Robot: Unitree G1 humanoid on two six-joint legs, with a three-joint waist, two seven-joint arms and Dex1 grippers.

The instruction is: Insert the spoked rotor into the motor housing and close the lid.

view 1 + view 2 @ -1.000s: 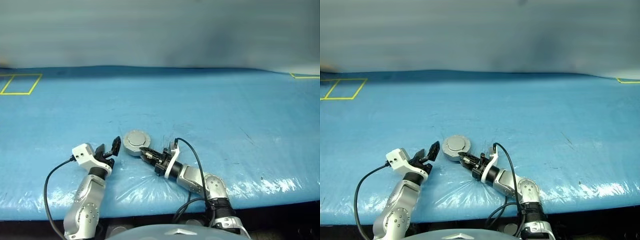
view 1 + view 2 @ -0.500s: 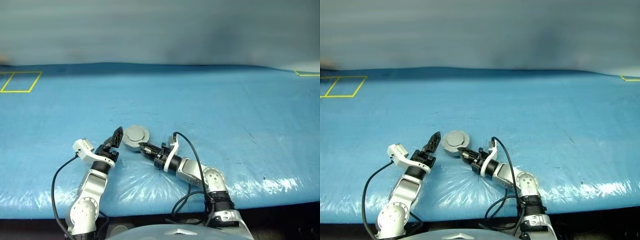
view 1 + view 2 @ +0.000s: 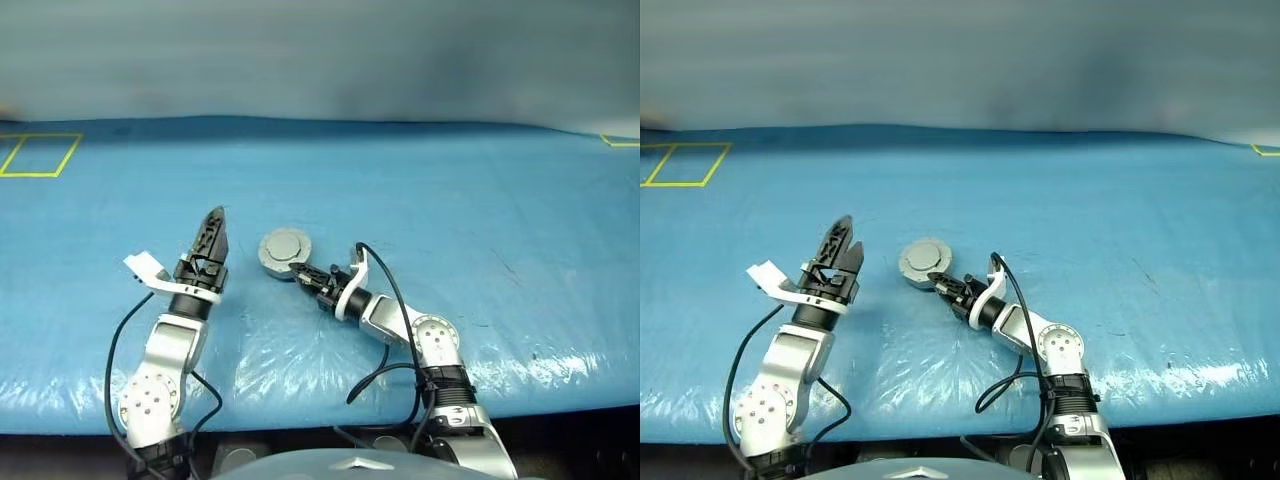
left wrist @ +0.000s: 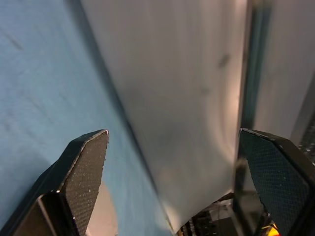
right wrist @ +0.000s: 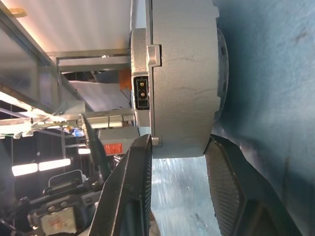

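Observation:
The motor housing [image 3: 285,250] is a round grey puck on the blue table, just ahead of my right arm. Its lid [image 3: 926,257] lies flat on top, plain grey with a raised centre circle. My right gripper [image 3: 303,273] is shut on the housing's near edge. In the right wrist view the two fingers straddle the thickness of the housing [image 5: 182,83], whose side carries a small connector socket. My left gripper [image 3: 212,235] stands open to the left of the housing, lifted off the table and empty, its pads [image 4: 88,167] wide apart. The spoked rotor is hidden from view.
A blue plastic sheet [image 3: 450,200] covers the whole table and is wrinkled and shiny near the front edge. A yellow tape square [image 3: 40,155] marks the far left, a yellow corner [image 3: 620,141] the far right. Black cables loop beside both forearms.
My left gripper has risen off the table and rolled, now pointing up and away. My right gripper has edged forward with the housing. The camera has tilted a little.

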